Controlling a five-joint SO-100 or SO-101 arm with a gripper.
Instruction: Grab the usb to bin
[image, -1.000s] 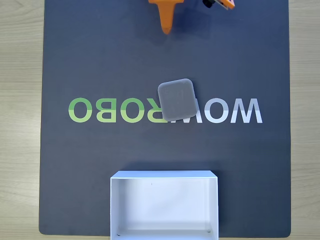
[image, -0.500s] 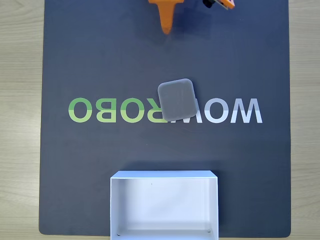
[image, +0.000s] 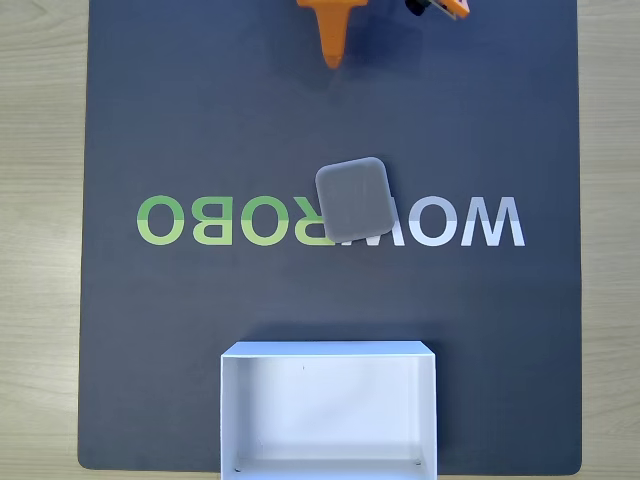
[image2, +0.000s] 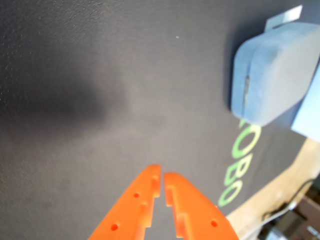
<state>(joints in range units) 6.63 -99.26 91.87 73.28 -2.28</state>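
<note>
We take the mat (image: 200, 120) as our ref: a dark sheet w/ green-and-white lettering across its middle, lying on a pale wood table (image: 40, 200).

In the fixed view the usb (image: 354, 197) lies flat near the mat's centre, right on the lettering, covering a few letters, turned a bit off square. Nothing touches it. The bin (image: 228, 420) sits at the mat's bottom edge, roughly centred, open side up, cut off by the frame at the bottom. Usb and bin are well apart, w/ a strip of bare mat between them.

At the mat's top edge we see one orange finger (image: 331, 40) pointing down toward the usb, well apart from it, plus another orange part at the top, right of the finger.

In the wrist view the gripper (image2: 162, 176) comes in from the bottom edge, above bare mat. Its two orange fingers (image2: 135, 205) have tips almost touching, only a thin slit between them, and they hold nothing. The usb (image2: 280, 70) shows top right there, on the mat, apart from the tips. A bit of the bin's (image2: 307, 117) pale wall shows just beyond the usb.
</note>
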